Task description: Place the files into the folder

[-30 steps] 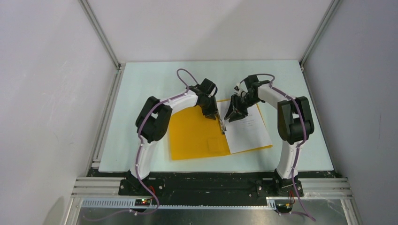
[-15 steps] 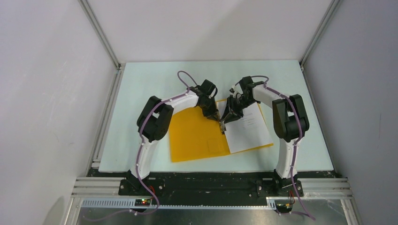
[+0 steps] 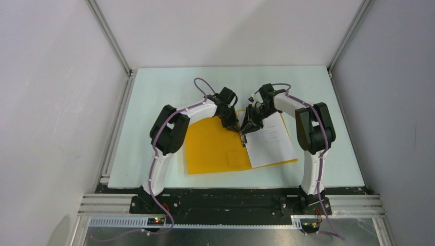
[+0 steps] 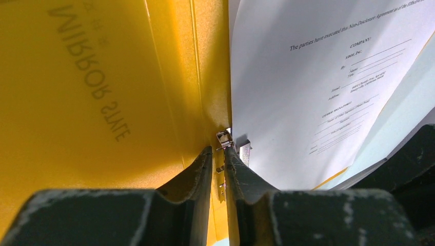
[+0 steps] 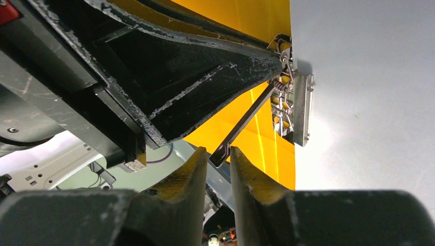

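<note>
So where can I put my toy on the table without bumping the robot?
Bare table runs between the folder and the back wall, and outside each arm toward the side walls. The middle is crowded: the left gripper and right gripper meet at the folder's clip, beside the files.

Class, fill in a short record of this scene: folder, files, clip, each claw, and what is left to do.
folder: open flat on the table, orange-yellow
files: white printed sheets lying on the folder's right half
metal clip: at the spine, its lever raised
left claw: closed on the metal clip
right claw: lever end between its fingertips; grip unclear
left to do: folder not yet closed
</note>
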Controlling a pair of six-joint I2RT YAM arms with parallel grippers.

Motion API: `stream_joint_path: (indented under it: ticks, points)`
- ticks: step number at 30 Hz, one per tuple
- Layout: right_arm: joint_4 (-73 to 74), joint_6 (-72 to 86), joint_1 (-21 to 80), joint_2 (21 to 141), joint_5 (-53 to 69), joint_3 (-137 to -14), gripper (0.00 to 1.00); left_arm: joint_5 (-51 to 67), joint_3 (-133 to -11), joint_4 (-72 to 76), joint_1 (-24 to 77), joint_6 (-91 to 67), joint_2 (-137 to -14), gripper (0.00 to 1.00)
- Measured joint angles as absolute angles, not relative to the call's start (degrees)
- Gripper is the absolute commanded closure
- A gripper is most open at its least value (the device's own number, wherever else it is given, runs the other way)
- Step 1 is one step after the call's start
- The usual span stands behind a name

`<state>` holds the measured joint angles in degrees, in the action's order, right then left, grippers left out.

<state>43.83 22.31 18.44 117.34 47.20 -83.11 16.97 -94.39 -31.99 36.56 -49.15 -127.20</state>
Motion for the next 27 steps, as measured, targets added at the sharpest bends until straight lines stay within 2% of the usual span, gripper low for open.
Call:
stream_joint_path:
  ticks: [10,27]
  points:
    - [43.9,22.5,18.2,117.6,47.5,-83.1,0.82,17.0,-94.4,-32.0,36.3,-49.6,-127.2,0.79]
    - [44.6,22.3,17.9,117.7,47.2,-79.4,0.82,17.4,-94.4,-32.0,36.1,-49.6,-127.3,0.79]
